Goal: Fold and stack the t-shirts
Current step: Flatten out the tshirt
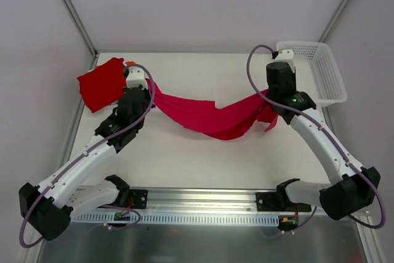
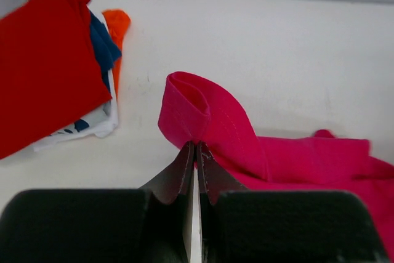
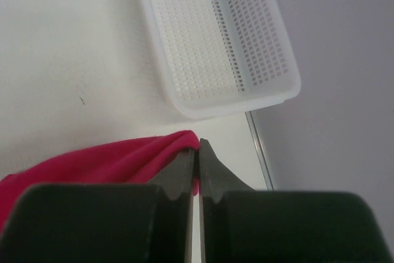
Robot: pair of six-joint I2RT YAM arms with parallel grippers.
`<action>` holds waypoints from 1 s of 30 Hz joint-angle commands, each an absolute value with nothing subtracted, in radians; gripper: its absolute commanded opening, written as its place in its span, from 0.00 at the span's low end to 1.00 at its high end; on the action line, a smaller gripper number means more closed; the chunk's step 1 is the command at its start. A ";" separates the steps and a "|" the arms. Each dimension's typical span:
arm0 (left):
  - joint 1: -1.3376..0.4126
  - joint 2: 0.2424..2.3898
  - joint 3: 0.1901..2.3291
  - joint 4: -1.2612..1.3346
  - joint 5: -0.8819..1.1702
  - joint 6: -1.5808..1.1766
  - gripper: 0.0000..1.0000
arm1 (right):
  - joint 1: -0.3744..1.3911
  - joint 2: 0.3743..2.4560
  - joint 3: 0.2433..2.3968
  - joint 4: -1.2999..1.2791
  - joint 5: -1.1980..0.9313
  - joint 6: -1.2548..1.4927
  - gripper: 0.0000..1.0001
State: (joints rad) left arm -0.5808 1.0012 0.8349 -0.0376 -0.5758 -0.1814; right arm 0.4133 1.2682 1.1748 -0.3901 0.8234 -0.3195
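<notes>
A magenta-pink t-shirt hangs stretched between my two grippers above the table's middle, sagging in the centre. My left gripper is shut on its left end, where the cloth bunches just past the closed fingertips. The right gripper is shut on the other end, a fold of pink cloth pinched at its tips. At the far left lies a stack of folded t-shirts, a red one on top, with blue, orange and white edges showing beneath.
A white mesh basket stands at the back right corner with nothing visible in it. The table's right edge rail runs close beside the right gripper. Enclosure walls ring the table.
</notes>
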 commanded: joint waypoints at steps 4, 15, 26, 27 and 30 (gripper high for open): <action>-0.574 0.879 0.884 -0.103 -0.724 -0.185 0.00 | 0.413 1.094 1.220 -0.475 0.890 -0.270 0.00; -0.574 0.893 0.778 -0.235 -0.798 -0.357 0.58 | 0.413 0.931 1.020 -0.698 0.882 -0.072 0.00; -0.574 0.807 0.836 -0.334 -0.694 -0.455 0.99 | 0.417 0.798 0.913 -0.765 0.810 0.027 0.00; -0.574 0.818 0.844 -0.325 -0.680 -0.457 0.99 | 0.419 0.802 0.916 -0.768 0.805 0.029 0.00; -0.575 0.928 0.877 -0.235 -0.563 -0.396 0.99 | 0.428 0.816 0.914 -0.764 0.776 0.041 0.00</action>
